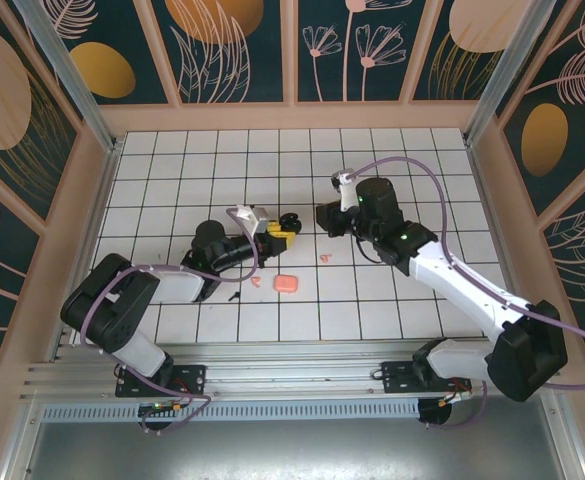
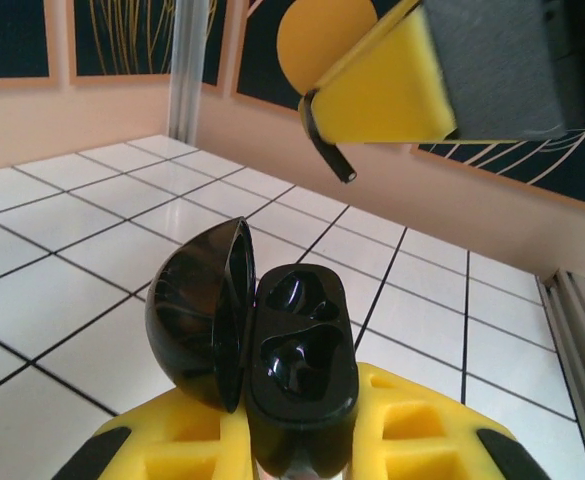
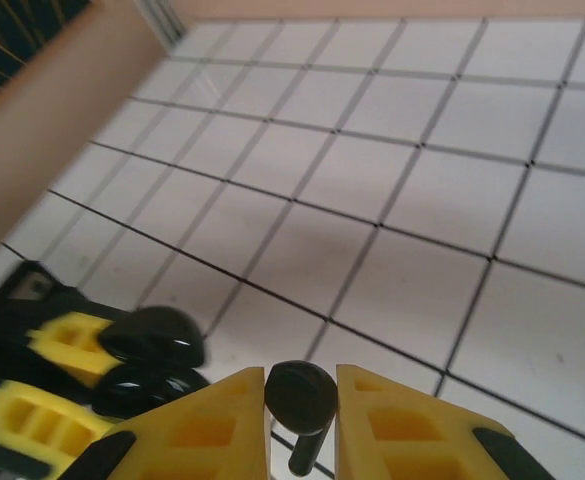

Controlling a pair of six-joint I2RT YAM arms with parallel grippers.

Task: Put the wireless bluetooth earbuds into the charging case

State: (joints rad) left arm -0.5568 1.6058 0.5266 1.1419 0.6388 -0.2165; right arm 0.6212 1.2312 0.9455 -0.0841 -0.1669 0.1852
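- Our left tool [image 1: 275, 233] is closed on the black case [image 2: 297, 365]. The lid [image 2: 197, 310] is swung open to the left and both wells are bare.
- Our right tool [image 3: 302, 425] is closed on a black bud [image 3: 300, 392], pinched by its round head, with the stem sticking out past the pads.
- The bud hangs above the case and to its right, apart from it. We judge the step in hand to be seating this bud, with none seated yet.
- We should bring the bud squarely over one well before lowering it. Coming in from the side risks catching the stem on the lid or the rim.
- The stem has to go into the deep end of the well. We cannot tell which well suits this bud, so we would make the first touch light.
- The left tool should hold the case steady, because any wobble could let the bud skate off the glossy shell.
- We should release only once the bud sits low in its well, then lift the right tool straight up so the pads do not drag it out.
- Waiting on the table [image 1: 392, 300] are a pink case [image 1: 285, 284], one pink bud [image 1: 324, 257] near its right, and another [image 1: 256, 281] just to its left.
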